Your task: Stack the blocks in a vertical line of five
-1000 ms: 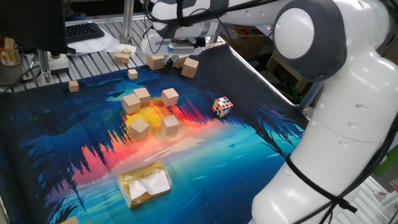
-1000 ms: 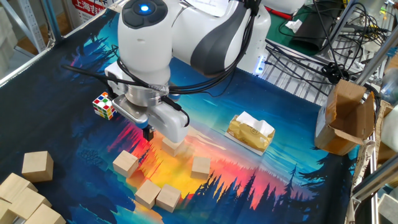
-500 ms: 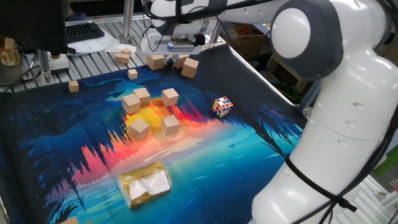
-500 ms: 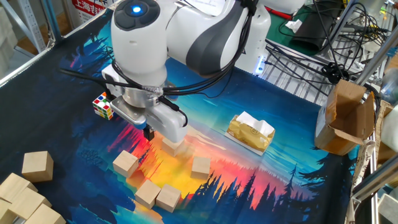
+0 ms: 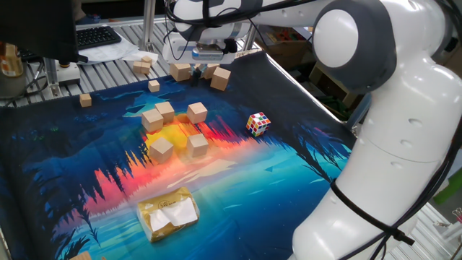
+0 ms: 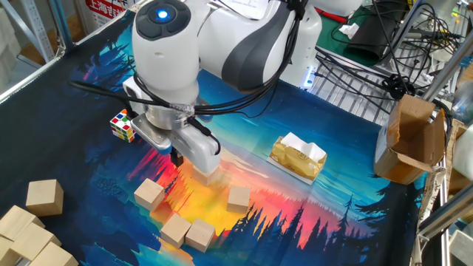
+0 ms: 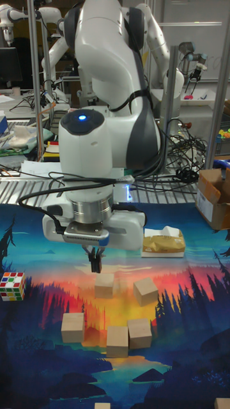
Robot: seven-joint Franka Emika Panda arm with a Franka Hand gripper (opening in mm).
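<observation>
Arm still; tool (image 7: 96, 261) points down above block (image 7: 104, 285), fingers together, empty.

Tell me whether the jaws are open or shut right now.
Shut and empty: in the tall fixed view the gripper shows its jaws pressed together above a block, gripping nothing.

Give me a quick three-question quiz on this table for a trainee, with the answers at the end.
1. True or false: none of the blocks is stacked yet.
2. The tool is nearest to: A) a block, B) the puzzle cube, C) the packet.
3. How many blocks lie clustered mid-mat? ____

Key: 1 true; 2 A; 3 five.
</observation>
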